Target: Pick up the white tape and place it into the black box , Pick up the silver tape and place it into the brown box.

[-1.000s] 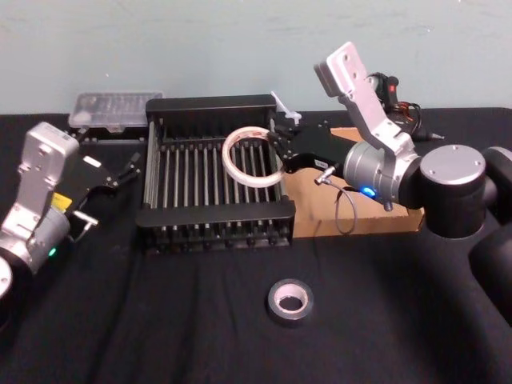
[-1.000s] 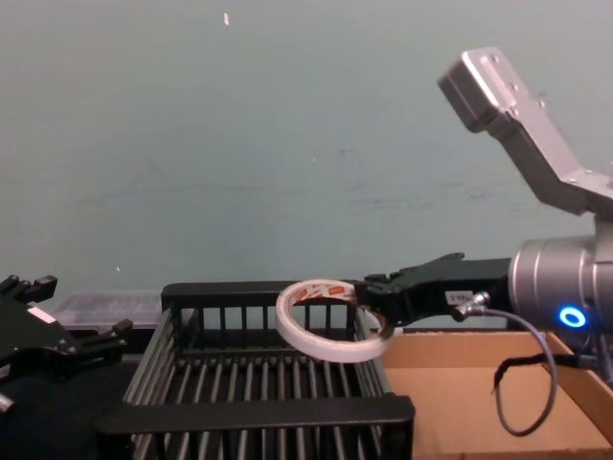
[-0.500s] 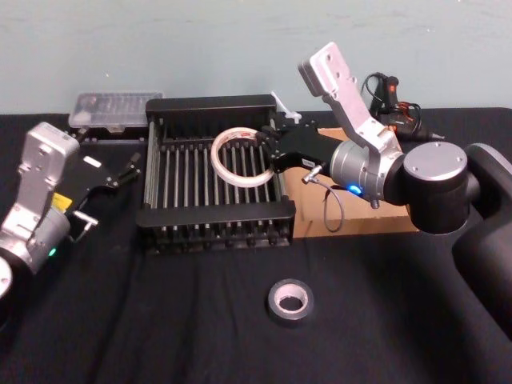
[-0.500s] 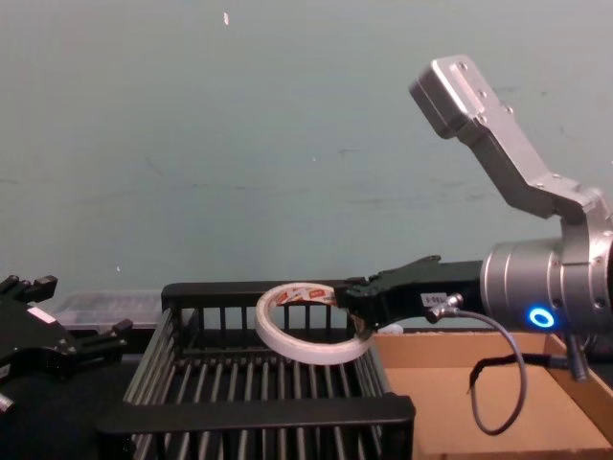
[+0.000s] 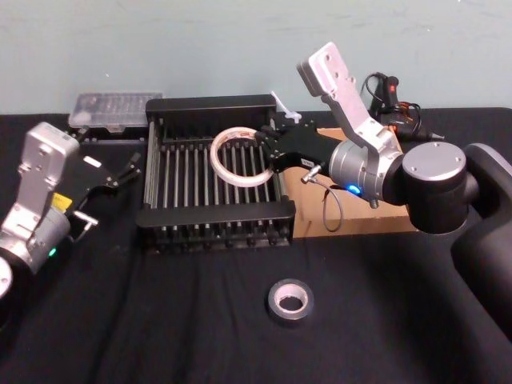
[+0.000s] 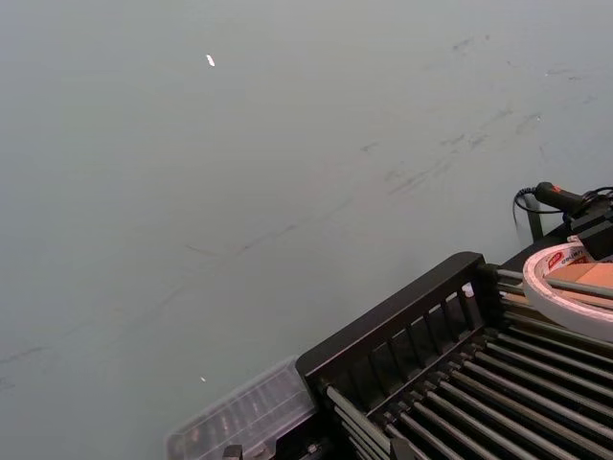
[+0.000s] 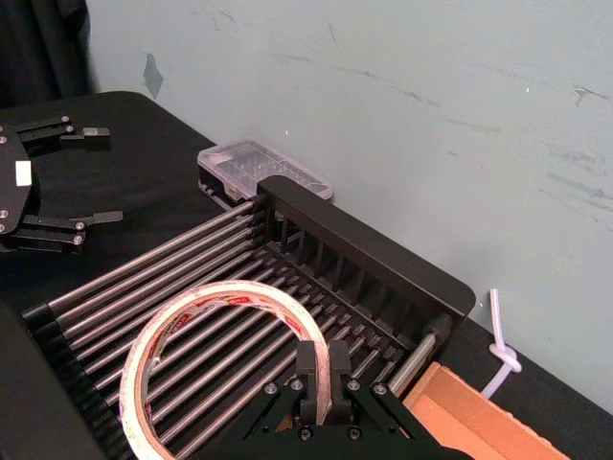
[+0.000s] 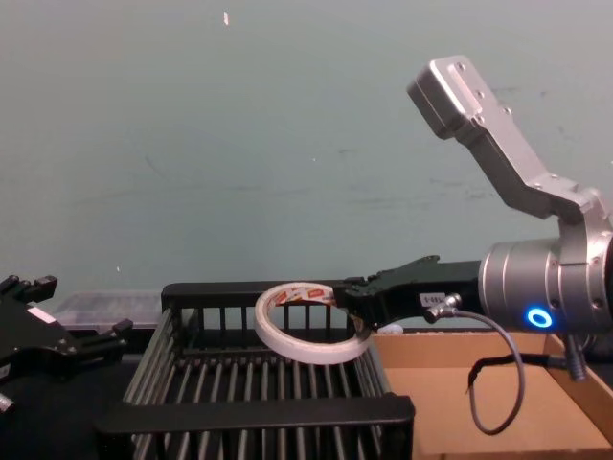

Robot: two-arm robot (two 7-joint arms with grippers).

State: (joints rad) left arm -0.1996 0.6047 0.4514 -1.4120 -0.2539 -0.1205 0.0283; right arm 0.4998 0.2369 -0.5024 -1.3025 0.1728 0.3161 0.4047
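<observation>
Though illegible, red print on white tape point(image 7: 230, 294)

Even, rather dim indoor light leaves only soft shadows on the black tablecloth point(image 5: 160, 320).

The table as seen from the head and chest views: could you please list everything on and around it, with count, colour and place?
white tape: 1, white with red print, held above the black box.
black box: 1, black, slatted, centre of the table.
silver tape: 1, grey-silver, lying flat on the cloth nearer the robot than the black box.
brown box: 1, brown cardboard, right of the black box, touching it.
plastic case: 1, clear, behind the black box's left corner.
tool with cables: 1, dark with red-orange, far right by the wall.
tablecloth: 1, black.
left claw: 1, black, open, parked left of the black box.
right claw: 1, black, shut on the white tape.
</observation>
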